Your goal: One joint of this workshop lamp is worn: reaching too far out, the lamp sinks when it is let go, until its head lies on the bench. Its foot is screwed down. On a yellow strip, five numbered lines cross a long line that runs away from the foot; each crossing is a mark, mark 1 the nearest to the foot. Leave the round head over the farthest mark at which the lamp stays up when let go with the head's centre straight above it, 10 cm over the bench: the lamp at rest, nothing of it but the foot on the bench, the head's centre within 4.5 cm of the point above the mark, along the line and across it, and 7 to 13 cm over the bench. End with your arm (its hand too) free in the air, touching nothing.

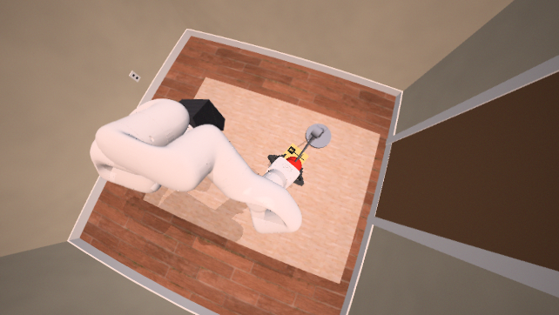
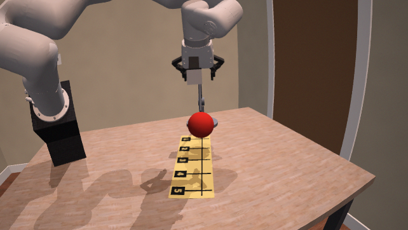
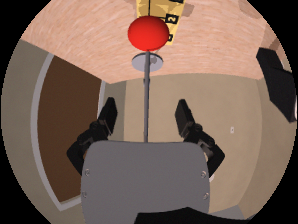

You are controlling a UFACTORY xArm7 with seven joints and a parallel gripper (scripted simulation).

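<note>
Below my wide-open hand [image 1: 286,170] [image 2: 199,79] [image 3: 146,105], the red head [image 1: 294,164] [image 2: 201,124] [image 3: 148,33] hangs above the wooden bench [image 1: 244,113] [image 2: 270,165] [image 3: 215,55]; beyond it stands a beige wall [image 1: 305,35] [image 2: 127,70] [image 3: 220,105].

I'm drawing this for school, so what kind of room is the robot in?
Maybe a small workroom or robot lab: a white robot arm reaches over a wooden bench, where a numbered yellow strip lies.

Open air between the hand [image 1: 285,170] [image 2: 198,79] [image 3: 146,111] and worktop [image 1: 244,126] [image 2: 270,165] [image 3: 210,55], lamp's red head [image 1: 293,164] [image 2: 201,124] [image 3: 148,33] and thin arm [image 1: 305,150] [image 2: 199,93] [image 3: 147,100] obstructing the way toward the foot [image 1: 324,138] [image 2: 215,122] [image 3: 156,64]
</note>
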